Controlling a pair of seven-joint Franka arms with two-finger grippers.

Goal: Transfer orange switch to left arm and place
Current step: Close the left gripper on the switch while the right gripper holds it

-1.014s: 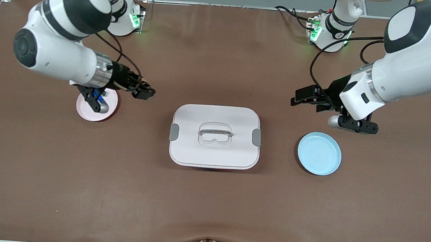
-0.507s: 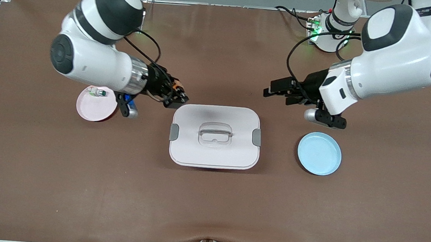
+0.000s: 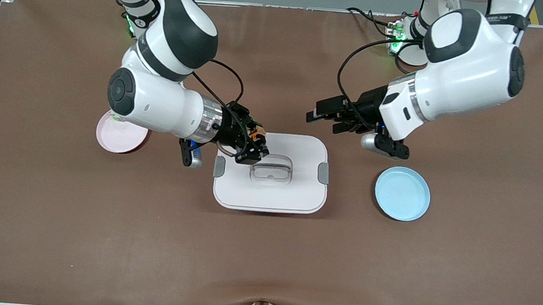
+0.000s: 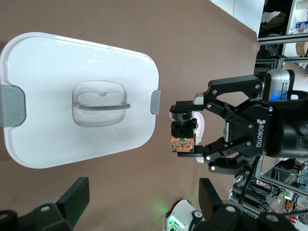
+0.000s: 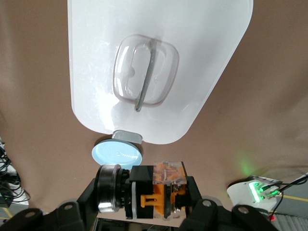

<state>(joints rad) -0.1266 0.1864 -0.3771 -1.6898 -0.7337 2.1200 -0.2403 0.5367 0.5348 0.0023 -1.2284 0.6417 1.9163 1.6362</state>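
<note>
My right gripper (image 3: 254, 147) is shut on the orange switch (image 3: 255, 134) and holds it in the air over the edge of the white box (image 3: 270, 194) toward the right arm's end. In the right wrist view the switch (image 5: 163, 185) lies clamped between the fingers, with the box lid (image 5: 159, 62) below. My left gripper (image 3: 322, 121) is open and empty, above the table beside the box corner toward the left arm's end. The left wrist view shows the box (image 4: 77, 53) and the right gripper (image 4: 184, 135) holding the switch (image 4: 182, 143).
A pink plate (image 3: 118, 138) lies toward the right arm's end, partly under the right arm. A blue plate (image 3: 402, 193) lies toward the left arm's end and also shows in the right wrist view (image 5: 118, 153). Brown table all around.
My right gripper has carried the switch from the pink plate to over the box's edge. My left gripper has moved in toward the box, still open.
</note>
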